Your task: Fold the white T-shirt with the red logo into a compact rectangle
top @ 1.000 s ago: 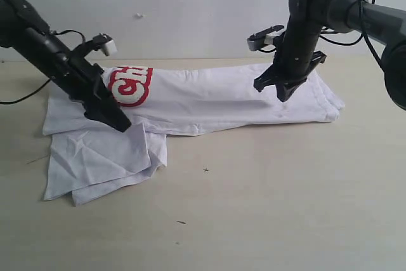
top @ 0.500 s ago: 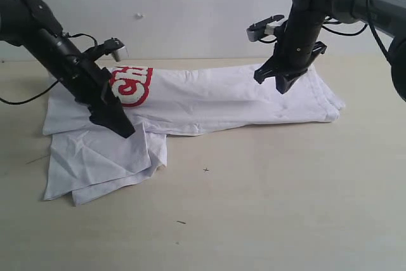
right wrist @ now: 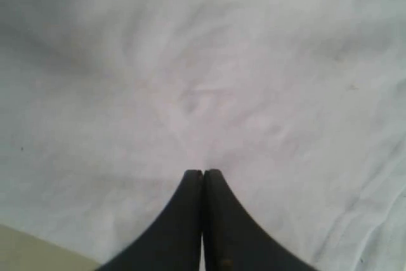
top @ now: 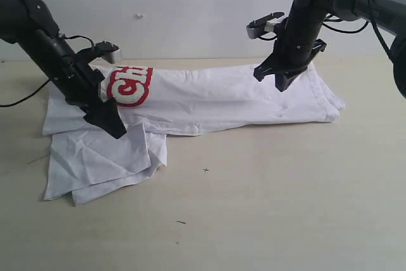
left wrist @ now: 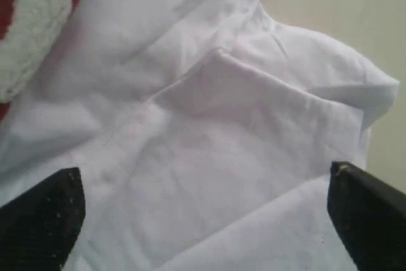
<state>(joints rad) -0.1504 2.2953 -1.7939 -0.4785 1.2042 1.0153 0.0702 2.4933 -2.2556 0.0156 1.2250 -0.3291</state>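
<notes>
Exterior view.

**Student:** What lies nearest?

**Tutor:** Bare table (top: 254, 207). Next comes a rumpled flap (top: 101, 160) of the white T-shirt (top: 216, 99), doubled in loose layers and lying nearer the camera than the red logo (top: 130, 85).

**Student:** And the left gripper (top: 109, 122)?

**Tutor:** It sits just in front of the logo, over the seam where the flap meets the long folded band. In the left wrist view its fingers (left wrist: 38, 220) stand wide apart with only cloth between them. Nothing is gripped, and contact cannot be judged.

**Student:** Beyond the logo?

**Tutor:** The band of the shirt runs away from the logo across the table. Near its far end, well apart from the logo, hangs the right gripper (top: 281, 82). Its fingers are pressed together on nothing, just above the fabric.

**Student:** How should the shirt handle?

**Tutor:** It is probably light, limp and slightly grippy. It will sag and crease, never hold an edge unaided, and drag on the tabletop. The padded logo looks thicker and is likely to resist a crease, so it is better to fold beside it than across it. The likeliest hold is the flap's outer corner or hem, pinching all layers together. The flap would then be carried over toward the logo.

**Student:** Any containers?

**Tutor:** None appear in these views. The shirt rests directly on the table.
</notes>
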